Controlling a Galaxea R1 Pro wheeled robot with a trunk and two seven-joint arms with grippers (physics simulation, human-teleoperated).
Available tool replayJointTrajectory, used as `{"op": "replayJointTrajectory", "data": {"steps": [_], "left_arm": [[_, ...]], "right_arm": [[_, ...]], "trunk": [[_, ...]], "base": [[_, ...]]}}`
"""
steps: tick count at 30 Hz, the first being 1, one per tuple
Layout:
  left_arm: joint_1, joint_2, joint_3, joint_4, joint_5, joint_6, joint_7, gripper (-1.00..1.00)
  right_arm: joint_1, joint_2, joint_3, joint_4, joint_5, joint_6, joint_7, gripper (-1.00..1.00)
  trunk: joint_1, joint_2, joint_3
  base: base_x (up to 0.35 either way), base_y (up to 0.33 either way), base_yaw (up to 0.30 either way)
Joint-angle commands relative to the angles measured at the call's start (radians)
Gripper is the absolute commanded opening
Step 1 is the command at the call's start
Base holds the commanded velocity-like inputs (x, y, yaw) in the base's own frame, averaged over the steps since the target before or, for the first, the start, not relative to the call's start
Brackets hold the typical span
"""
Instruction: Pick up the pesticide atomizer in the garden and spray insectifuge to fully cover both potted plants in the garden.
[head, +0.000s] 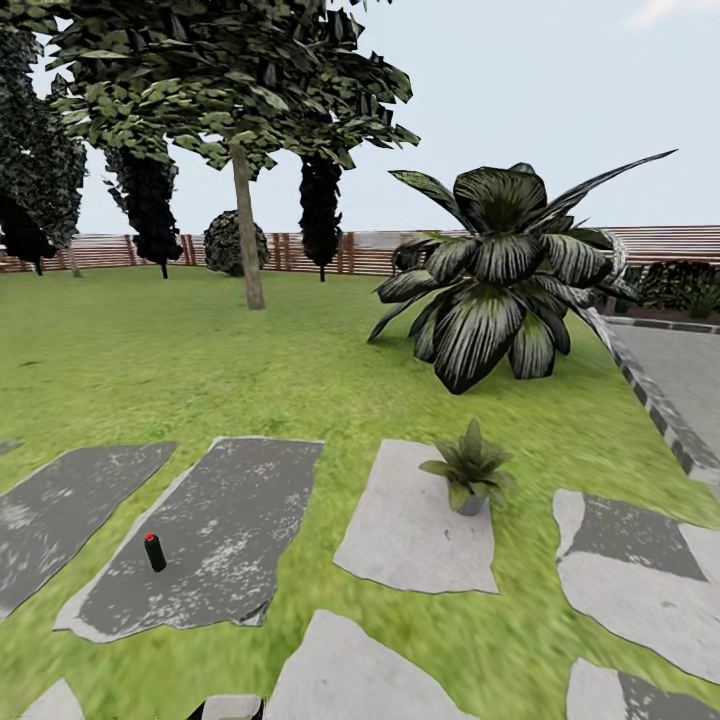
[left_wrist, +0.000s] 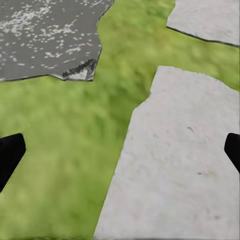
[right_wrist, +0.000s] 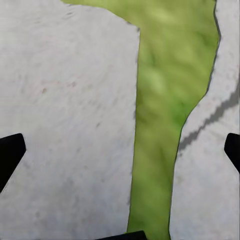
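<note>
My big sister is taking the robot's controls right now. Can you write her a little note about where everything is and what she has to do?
Left tool: open, empty, above grass and a pale slab.
Right tool: open, empty, above pale slabs with a grass strip.
Atomizer: small dark bottle with a red top, upright on the dark speckled slab, ahead to the left.
One potted plant: on the pale slab's far right edge, in front of the big palm.
Done: nothing yet.
Left: pick up the atomizer, spray this plant, find and spray the second.
</note>
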Motion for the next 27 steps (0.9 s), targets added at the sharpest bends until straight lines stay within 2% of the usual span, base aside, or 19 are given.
{"op": "replayJointTrajectory", "data": {"steps": [1,18,27], "left_arm": [[-0.001,0.000,0.000,0.001,0.000,-0.003,0.000,1.00],[-0.001,-0.002,-0.003,0.000,-0.001,-0.003,0.000,1.00],[-0.001,-0.002,-0.004,0.000,-0.001,-0.003,0.000,1.00]], "right_arm": [[0.000,0.000,-0.002,0.001,0.000,-0.003,0.000,1.00],[0.000,0.000,-0.002,0.001,0.000,-0.004,0.000,1.00],[0.000,0.000,-0.002,0.001,0.000,-0.005,0.000,1.00]], "trunk": [[0.000,0.000,-0.001],[0.000,0.000,-0.001],[0.000,0.000,-0.001]], "base": [[0.000,0.000,0.244],[0.002,-0.001,0.244],[0.117,-0.157,0.244]]}}
